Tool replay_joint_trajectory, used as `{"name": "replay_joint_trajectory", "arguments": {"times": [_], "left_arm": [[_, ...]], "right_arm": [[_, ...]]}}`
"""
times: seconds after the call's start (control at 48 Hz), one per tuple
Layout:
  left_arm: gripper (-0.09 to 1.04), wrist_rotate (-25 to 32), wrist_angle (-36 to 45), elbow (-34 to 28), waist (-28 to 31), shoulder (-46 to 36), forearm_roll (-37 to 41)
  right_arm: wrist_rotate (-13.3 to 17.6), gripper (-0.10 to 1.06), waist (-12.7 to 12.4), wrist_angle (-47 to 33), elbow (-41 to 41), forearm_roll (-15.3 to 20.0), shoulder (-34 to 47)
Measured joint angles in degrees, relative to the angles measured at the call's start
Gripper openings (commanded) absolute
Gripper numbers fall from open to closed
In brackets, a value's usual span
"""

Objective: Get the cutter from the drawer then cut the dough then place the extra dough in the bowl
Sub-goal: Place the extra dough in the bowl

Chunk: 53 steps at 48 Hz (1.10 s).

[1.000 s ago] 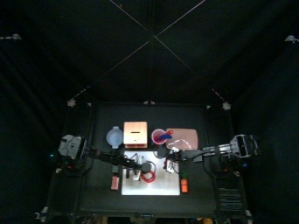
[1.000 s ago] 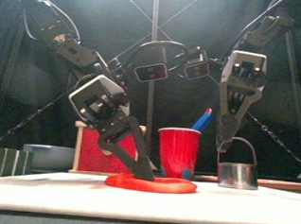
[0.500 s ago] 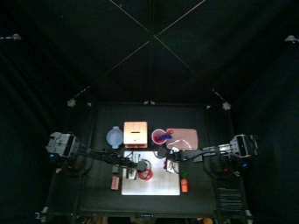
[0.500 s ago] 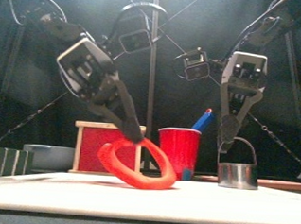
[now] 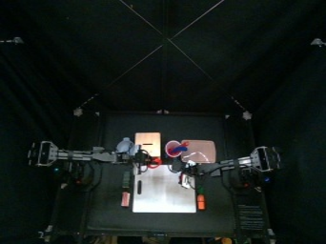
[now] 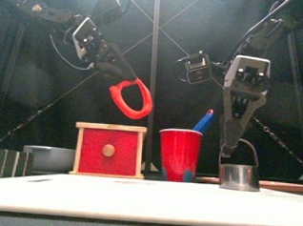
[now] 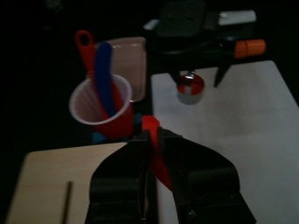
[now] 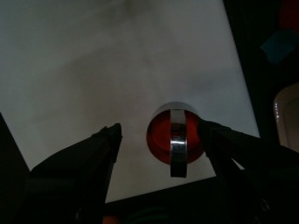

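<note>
Dough ring [image 6: 143, 107] hangs from left tool [image 6: 118, 76], raised high above table [image 5: 112, 214].

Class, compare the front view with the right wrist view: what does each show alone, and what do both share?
Front view only: the left gripper holding the dough ring in the air, the wooden box, the red cup. Right wrist only: the red dough disc inside the cutter. Both: cutter, right gripper, white board.
</note>
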Motion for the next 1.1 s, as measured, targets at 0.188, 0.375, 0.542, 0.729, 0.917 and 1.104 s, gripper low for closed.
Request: {"name": "replay_joint_trajectory", "arguments": {"times": [0.188,0.375,0.542,0.729,0.917,1.104], "left_arm": [[0.58,-0.3,4.0,3.7,6.8,-8.8,-0.2],[0.58,-0.3,7.2,10.2,12.7,-16.3,-4.0],[0.58,-0.3,7.6,15.6,17.5,-20.6,-6.9],[0.58,-0.3,7.6,19.7,20.0,-21.1,-9.0],[0.58,-0.3,7.0,21.5,20.1,-20.0,-9.9],[0.58,-0.3,5.0,22.9,19.5,-15.6,-12.0]], "right_arm": [[-0.1,0.99,0.0,-0.4,-0.7,-0.3,0.1],[-0.4,0.99,0.1,-4.0,-1.6,-2.9,0.1],[-0.4,0.99,0.0,-7.9,-1.7,-6.2,0.1],[-1.2,0.99,0.0,-16.7,-2.5,-10.8,0.1],[-1.3,0.99,-0.5,-31.2,-2.4,-17.8,-0.4],[-1.3,0.99,-1.8,-43.7,-0.5,-21.3,-2.7]]}}
